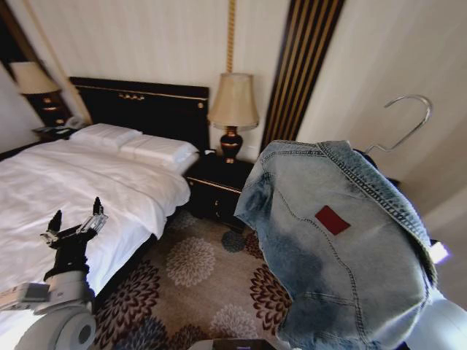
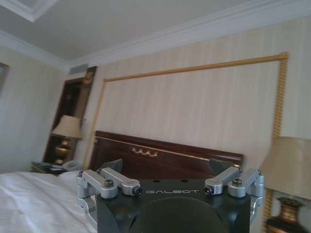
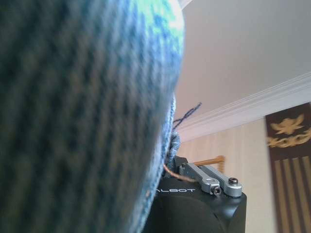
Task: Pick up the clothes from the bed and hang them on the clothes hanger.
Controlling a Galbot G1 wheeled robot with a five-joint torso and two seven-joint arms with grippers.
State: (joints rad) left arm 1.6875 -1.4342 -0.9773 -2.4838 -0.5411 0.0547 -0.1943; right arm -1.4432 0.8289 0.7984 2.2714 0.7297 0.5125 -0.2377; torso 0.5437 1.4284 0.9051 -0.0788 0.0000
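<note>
Left claw (image 1: pixel 75 219) is up in front of the robot on its left, over the near edge of the bed (image 1: pixel 66 189), fingers (image 1: pixel 97 211) pointing upward and spread apart, nothing between them. Left wrist view confirms it: both finger linkages splayed outward, gap empty, dark headboard (image 2: pixel 165 155) and a lamp (image 2: pixel 65 133) behind. The denim jacket (image 1: pixel 343 248) is off the bed, held high on the robot's right and close to the head camera. Back panel faces the camera, red patch (image 1: pixel 332 219) roughly mid-back, collar (image 1: pixel 379 186) at the upper right, one sleeve drooping on the left side toward the patterned carpet (image 1: pixel 197 277). The hanger's silver hook (image 1: pixel 408 124) sticks up above the collar; the black body of the clothes hanger is almost entirely under the cloth, so the jacket appears draped over it. Right claw (image 3: pixel 204 187): the right wrist view shows its black housing and one silver linkage, with blue denim pressed right against the lens and covering the rest. The right claw is clamped, holding the jacket up; cannot tell whether it has hold of the hanger. White sheets on the bed lie bare, two pillows (image 1: pixel 135 142) at the headboard. Nightstand (image 1: pixel 219 186) with a lamp stands between the bed and the jacket.
</note>
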